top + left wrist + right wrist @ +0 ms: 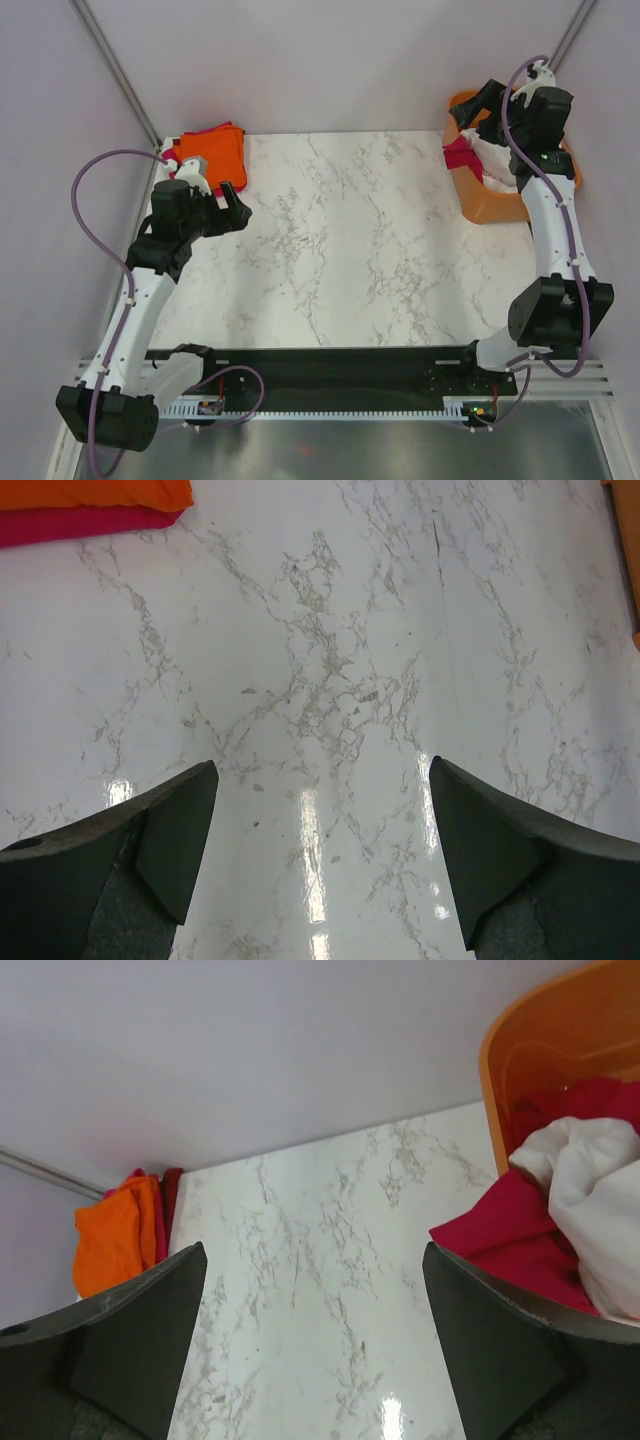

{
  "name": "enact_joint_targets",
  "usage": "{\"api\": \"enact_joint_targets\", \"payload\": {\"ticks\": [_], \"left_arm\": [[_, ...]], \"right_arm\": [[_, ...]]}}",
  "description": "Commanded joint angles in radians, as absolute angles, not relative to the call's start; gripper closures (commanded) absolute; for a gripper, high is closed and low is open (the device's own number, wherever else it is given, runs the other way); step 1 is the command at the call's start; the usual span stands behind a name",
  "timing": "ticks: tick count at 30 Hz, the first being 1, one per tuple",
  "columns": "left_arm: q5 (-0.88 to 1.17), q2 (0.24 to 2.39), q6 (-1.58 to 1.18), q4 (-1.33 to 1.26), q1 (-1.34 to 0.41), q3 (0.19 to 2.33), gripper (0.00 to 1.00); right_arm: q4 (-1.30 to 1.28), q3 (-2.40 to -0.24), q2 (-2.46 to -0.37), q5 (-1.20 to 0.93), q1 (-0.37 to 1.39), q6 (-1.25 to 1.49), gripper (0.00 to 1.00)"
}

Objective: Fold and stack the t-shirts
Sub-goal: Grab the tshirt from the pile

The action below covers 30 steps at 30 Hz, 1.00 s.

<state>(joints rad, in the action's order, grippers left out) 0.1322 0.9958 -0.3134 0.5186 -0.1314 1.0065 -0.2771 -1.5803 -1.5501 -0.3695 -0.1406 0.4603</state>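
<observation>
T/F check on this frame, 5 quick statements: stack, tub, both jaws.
1. A folded stack sits at the table's far-left corner. True.
2. In that stack, the orange tee lies on the magenta tee. True.
3. The tub is empty. False: it holds a white tee and a red tee, the red one draped over the rim.
4. The left jaws are shut on a tee. False: they stand open and empty over bare table.
5. The right jaws grip the red tee. False: they stand wide open beside the tub, gripping nothing.
</observation>
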Motion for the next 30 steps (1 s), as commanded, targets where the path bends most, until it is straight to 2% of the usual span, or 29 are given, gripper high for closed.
{"api": "enact_joint_targets", "payload": {"ticks": [1,6,10,16,22,26,27,28,29,30], "left_arm": [[0.121,0.974,-0.278,0.492,-0.133,1.002,0.06],[0.126,0.977,-0.279,0.492,-0.135,1.002,0.06],[0.132,0.973,-0.276,0.492,-0.135,1.002,0.06],[0.127,0.965,-0.278,0.492,-0.137,1.000,0.06],[0.132,0.963,-0.278,0.492,-0.138,1.005,0.06],[0.137,0.963,-0.278,0.492,-0.140,1.000,0.06],[0.138,0.963,-0.278,0.492,-0.141,1.002,0.06],[0.137,0.963,-0.276,0.492,-0.144,1.000,0.06],[0.133,0.962,-0.276,0.492,-0.144,1.000,0.06],[0.126,0.960,-0.273,0.492,-0.146,1.000,0.06]], "right_arm": [[-0.156,-1.540,-1.470,-0.352,-0.144,0.486,0.02],[-0.121,-1.459,-1.395,-0.282,-0.144,0.433,0.02],[-0.222,-1.489,-1.426,-0.157,-0.146,0.387,0.02],[-0.425,-1.635,-1.632,0.024,-0.238,0.359,0.02],[-0.463,-1.704,-1.775,0.041,-0.253,0.319,0.03],[-0.468,-1.837,-1.922,0.058,-0.255,0.324,0.03],[-0.477,-1.876,-1.948,0.060,-0.255,0.327,0.04],[-0.500,-1.914,-1.971,0.057,-0.255,0.327,0.11],[-0.512,-1.980,-2.014,0.046,-0.255,0.327,0.21],[-0.546,-2.015,-2.032,0.034,-0.255,0.322,0.43]]}}
